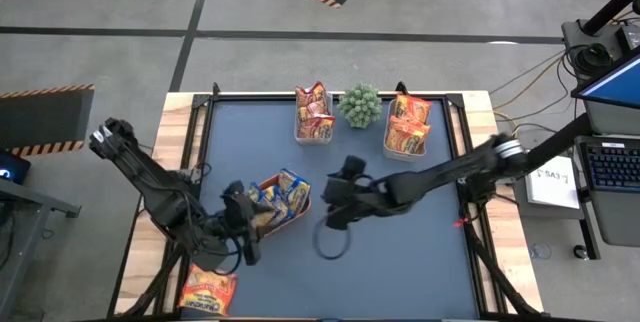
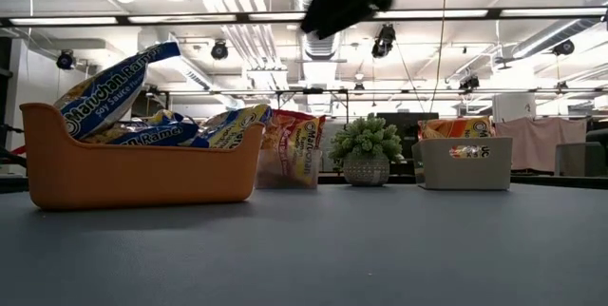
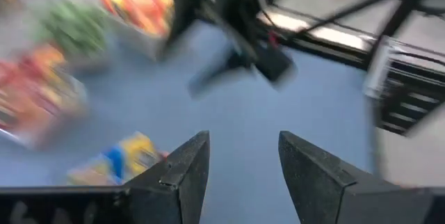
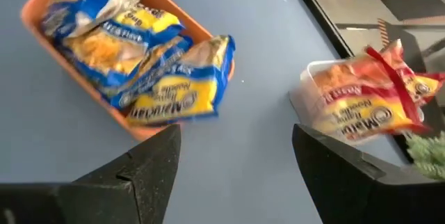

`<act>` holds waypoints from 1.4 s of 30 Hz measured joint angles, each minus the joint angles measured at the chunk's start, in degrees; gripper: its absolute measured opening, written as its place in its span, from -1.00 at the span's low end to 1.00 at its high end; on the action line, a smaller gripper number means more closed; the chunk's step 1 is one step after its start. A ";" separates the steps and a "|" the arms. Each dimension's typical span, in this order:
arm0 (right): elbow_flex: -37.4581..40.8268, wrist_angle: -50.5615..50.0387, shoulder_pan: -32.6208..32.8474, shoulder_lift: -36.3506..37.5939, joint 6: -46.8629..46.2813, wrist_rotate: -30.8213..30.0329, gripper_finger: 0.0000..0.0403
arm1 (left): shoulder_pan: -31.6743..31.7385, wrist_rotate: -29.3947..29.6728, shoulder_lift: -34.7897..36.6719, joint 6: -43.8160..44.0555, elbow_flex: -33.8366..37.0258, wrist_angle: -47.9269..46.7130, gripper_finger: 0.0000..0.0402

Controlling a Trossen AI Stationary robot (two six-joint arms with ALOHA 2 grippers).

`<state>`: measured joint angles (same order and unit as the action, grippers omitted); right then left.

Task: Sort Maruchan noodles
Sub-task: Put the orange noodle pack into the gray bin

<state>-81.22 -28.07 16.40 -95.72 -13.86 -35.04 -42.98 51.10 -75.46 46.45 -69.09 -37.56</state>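
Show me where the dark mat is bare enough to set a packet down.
Bare: the dark blue mat in front of the orange plastic tray, plus its right side below the clear tub of orange packets. Crowded: the back edge, around the small green plant.

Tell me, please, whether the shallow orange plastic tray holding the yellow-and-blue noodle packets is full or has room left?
Full: the orange tray is heaped with yellow-and-blue packets, several standing above its rim, one draped over the edge.
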 joint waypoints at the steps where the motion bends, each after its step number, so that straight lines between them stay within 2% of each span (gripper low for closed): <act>1: 2.74 0.96 0.31 2.51 0.00 0.26 0.31 | -0.04 -2.54 -0.86 1.70 -0.71 0.06 -0.22; 6: 17.12 9.65 2.90 13.51 0.02 0.56 0.29 | -0.04 -14.24 -6.46 10.79 -6.27 -4.36 -0.22; 12: 30.49 23.15 4.71 23.31 1.53 0.66 0.28 | -0.04 -25.71 -16.14 25.76 -15.36 -17.84 -0.22; 16: 34.75 29.36 4.68 28.38 4.18 0.49 0.27 | -0.11 -36.51 -23.14 39.18 -21.50 -30.72 -0.22; 19: 35.75 31.73 4.73 31.33 6.70 0.54 0.27 | -0.27 -46.12 -27.77 46.10 -24.79 -38.26 -0.22; 22: 35.50 32.09 4.71 33.70 9.07 0.54 0.27 | -0.59 -55.72 -31.16 49.86 -26.24 -41.34 -0.22; 24: 35.32 32.24 4.71 34.79 10.12 0.52 0.27 | -1.13 -59.58 -32.83 52.37 -26.33 -40.95 -0.22; 32: 35.46 32.69 4.73 35.47 12.45 0.73 0.27 | -4.55 -65.39 -39.62 63.10 -26.52 -40.87 -0.22; 42: 34.65 33.75 4.73 35.19 15.01 0.75 0.27 | -4.98 -65.55 -47.13 62.26 -26.50 -41.17 -0.22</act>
<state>-46.57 5.68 21.12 -60.53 1.15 -34.28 -47.97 -14.45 -122.58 108.71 -95.59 -78.73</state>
